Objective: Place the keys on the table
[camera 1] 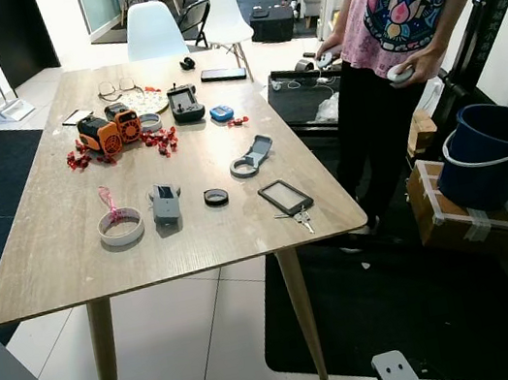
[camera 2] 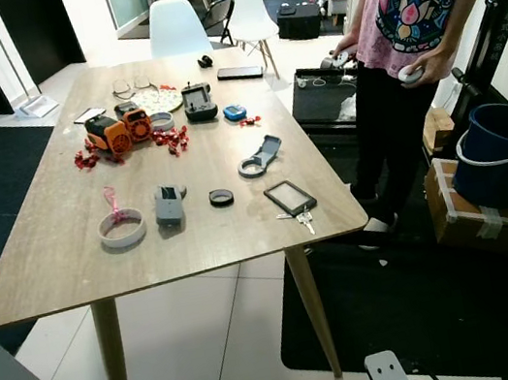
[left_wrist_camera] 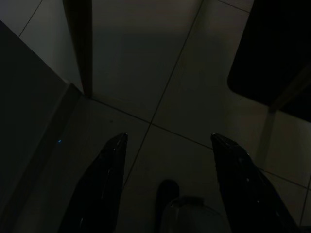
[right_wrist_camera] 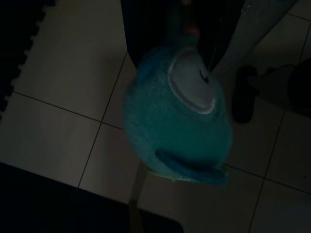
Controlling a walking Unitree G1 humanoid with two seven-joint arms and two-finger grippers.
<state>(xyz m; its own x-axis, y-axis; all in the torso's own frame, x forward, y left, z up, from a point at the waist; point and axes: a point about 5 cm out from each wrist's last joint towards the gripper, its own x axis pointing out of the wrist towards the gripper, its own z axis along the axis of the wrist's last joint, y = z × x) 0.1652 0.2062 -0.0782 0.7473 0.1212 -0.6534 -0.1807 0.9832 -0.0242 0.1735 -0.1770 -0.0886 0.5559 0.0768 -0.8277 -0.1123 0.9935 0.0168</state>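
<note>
Left gripper (left_wrist_camera: 168,138) hangs low over the floor tiles, fingers well apart, nothing between them. Moving.

Table (camera 1: 43,276), left to right along the near side: white tape ring (camera 1: 121,227), grey block (camera 1: 166,204), black cap (camera 1: 216,197), flat black case (camera 1: 286,197). A bunch of keys (camera 1: 301,218) lies touching that case, close to the front right edge.

The right gripper (right_wrist_camera: 184,14) is down below table height with a teal plush (right_wrist_camera: 175,116) hanging right under it. I cannot tell whether it is clamped on the plush, or whether keys hang from the plush.

A person (camera 1: 401,16) stands just beside the table's right side; a blue bucket (camera 1: 489,153) sits further right.

Risks, my judgement: lifting the right arm from under the edge could clip the tabletop or sweep the keys off, as they lie so near the rim. The dangling plush may swing.

The head views give the table layout and a sliver of teal; the right wrist view gives the plush's white face patch and the dark floor.
</note>
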